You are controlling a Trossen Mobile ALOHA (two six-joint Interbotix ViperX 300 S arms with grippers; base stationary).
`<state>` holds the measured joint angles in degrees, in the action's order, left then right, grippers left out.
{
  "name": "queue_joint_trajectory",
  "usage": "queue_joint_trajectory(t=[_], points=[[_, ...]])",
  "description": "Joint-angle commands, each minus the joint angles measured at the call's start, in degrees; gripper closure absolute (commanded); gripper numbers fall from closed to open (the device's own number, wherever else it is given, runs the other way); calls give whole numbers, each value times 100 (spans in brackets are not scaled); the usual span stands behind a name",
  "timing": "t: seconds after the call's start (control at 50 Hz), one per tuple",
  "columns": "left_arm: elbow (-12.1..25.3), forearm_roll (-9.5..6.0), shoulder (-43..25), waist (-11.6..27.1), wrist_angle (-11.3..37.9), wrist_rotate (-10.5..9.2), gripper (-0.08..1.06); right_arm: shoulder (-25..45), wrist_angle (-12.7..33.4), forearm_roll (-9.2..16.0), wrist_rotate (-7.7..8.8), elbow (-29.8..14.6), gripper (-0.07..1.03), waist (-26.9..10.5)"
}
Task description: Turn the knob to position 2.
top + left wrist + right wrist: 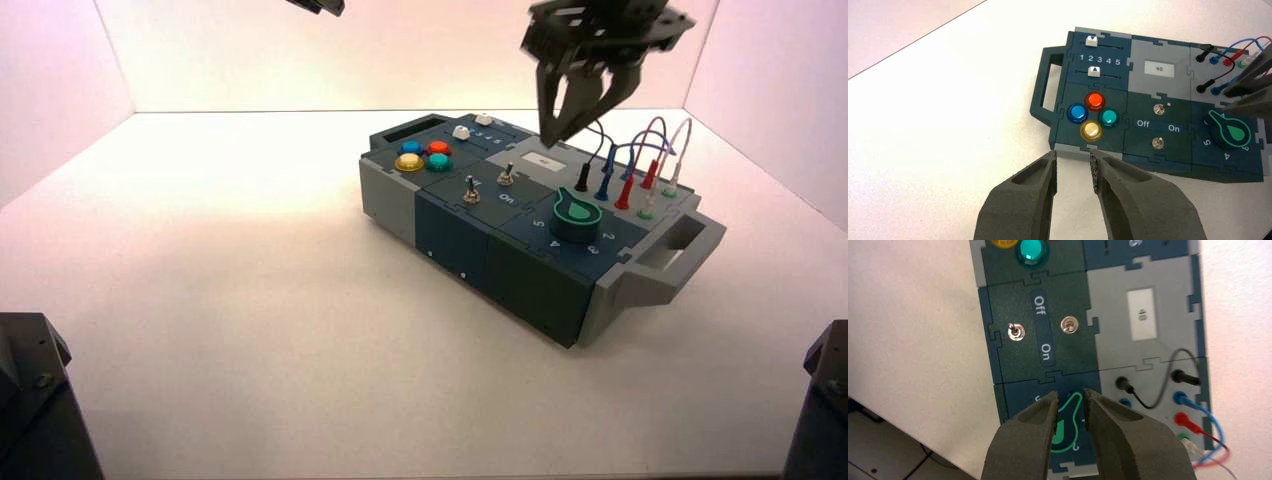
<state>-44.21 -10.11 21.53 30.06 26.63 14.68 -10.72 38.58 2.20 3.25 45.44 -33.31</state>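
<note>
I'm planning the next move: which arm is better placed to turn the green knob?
Right, I'd judge: its pincer hovers near the knob, while the left pincer points beyond the buttons' side.

The box [540, 215] is seen whole from above and behind the arms in the high view, and from overhead, closer, in the left wrist view. In the right wrist view only part is shown, closest, facing down; the display [1142, 314], at two o'clock there, is shared by all three.
</note>
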Motion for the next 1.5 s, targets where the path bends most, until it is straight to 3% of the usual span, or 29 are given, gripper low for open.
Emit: queue_joint_trajectory(t=[0.02, 0.32, 1.14, 1.5], points=[[79, 9, 70, 9, -53, 35, 59, 167, -35, 9, 26, -220, 75, -176], [79, 9, 105, 9, -26, 35, 59, 580, -26, -9, 26, -413, 96, -220], [70, 26, 114, 9, 0, 53, 59, 896, 202, -264, -26, -387, 98, -114], [70, 26, 114, 9, 35, 53, 59, 932, 246, -334, -53, -387, 98, 141]])
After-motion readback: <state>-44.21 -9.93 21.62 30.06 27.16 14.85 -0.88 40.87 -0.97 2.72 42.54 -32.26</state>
